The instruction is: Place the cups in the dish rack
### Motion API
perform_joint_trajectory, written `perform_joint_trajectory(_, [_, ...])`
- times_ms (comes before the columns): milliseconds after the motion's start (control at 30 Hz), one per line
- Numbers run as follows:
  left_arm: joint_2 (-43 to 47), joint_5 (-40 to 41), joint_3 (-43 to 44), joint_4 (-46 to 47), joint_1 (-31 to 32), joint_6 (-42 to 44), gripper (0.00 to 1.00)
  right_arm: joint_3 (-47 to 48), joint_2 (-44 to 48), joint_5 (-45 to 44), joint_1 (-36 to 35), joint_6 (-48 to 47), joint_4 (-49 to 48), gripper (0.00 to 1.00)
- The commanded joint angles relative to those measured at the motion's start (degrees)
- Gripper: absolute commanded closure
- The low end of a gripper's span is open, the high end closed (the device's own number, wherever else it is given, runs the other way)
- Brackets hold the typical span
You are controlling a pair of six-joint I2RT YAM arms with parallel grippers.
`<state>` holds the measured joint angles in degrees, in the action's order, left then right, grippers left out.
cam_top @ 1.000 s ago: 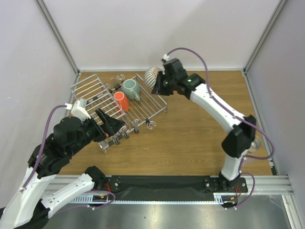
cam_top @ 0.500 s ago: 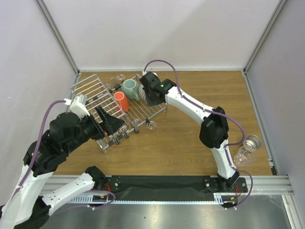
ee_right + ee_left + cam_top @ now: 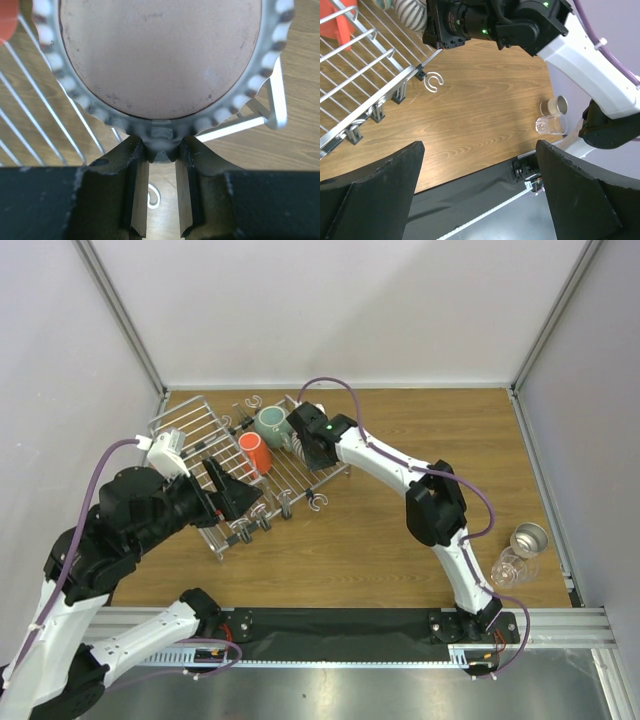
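Top view, read left to right.

Left gripper: hangs over the near-left edge of the rack, at about 9 o'clock on the table. Its wrist view shows the fingers spread wide with nothing between them. Idle, by the look of it.

Rack: at 10 to 11 o'clock on the table. The red mug is on it, and the teal mug is just beside that at 1 o'clock.

Ribbed mug: over the rack's right-hand rods, at 4 o'clock from the teal mug. From above it is mostly hidden under the right gripper, whose arm reaches across the table to it.

Right wrist view: fingers clamped on the mug's edge at 6 o'clock of its round face.
- The mug lies at 12 o'clock from the fingers.
- It is seen nearly face-on, so its long axis runs roughly along the fingers' own line of reach.
- Cannot tell whether that face is the mouth or the base.
- Rods cross behind the mug. Cannot tell whether it bears on them yet.

Judgement: this is the placing step for this mug. Letting go is safe only once the rods carry it. Freed early, a round body lying this way could roll toward the rack's right edge.

Far right: the glass and the metal cup are at 4 o'clock on the table. They stand just beside each other near the right arm's base, well apart from the rack, and are not yet loaded. The right arm is much the nearer to both.
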<state>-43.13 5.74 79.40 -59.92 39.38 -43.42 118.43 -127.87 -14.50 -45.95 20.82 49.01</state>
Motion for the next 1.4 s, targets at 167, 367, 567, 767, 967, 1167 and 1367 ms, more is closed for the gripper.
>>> perform_joint_trajectory(167, [0.4,1.1,2.8,-2.2,0.2,3.3,0.0,5.8,-2.8,-3.1,-0.6,-1.7,-6.3,1.0])
perform_joint_trajectory(367, [0.2,0.9,2.1,-1.8,0.2,3.5,0.0,10.0,-6.2,-3.5,-1.3,-3.0,-7.0,1.0])
perform_joint_trajectory(567, [0.2,1.1,1.6,-1.7,0.2,3.6,0.0,12.3,-9.3,-5.4,-1.5,-4.3,-8.8,1.0])
perform_joint_trajectory(767, [0.1,0.7,0.5,-1.3,0.2,3.3,0.0,12.9,-10.4,-6.0,-1.5,-6.0,-11.7,1.0])
perform_joint_trajectory(967, [-0.9,0.1,0.2,-0.4,0.2,3.4,0.0,17.9,-13.6,-5.0,-1.3,-7.0,-11.0,1.0])
perform_joint_trajectory(1167, [-2.4,-1.0,0.7,0.2,0.1,3.9,0.0,19.4,-13.6,-3.7,-1.2,-6.7,-10.2,0.6])
perform_joint_trajectory(1367, [-3.2,-2.1,1.2,1.0,0.1,4.0,0.0,18.2,-10.3,-3.7,-1.2,-5.5,-8.6,0.31])
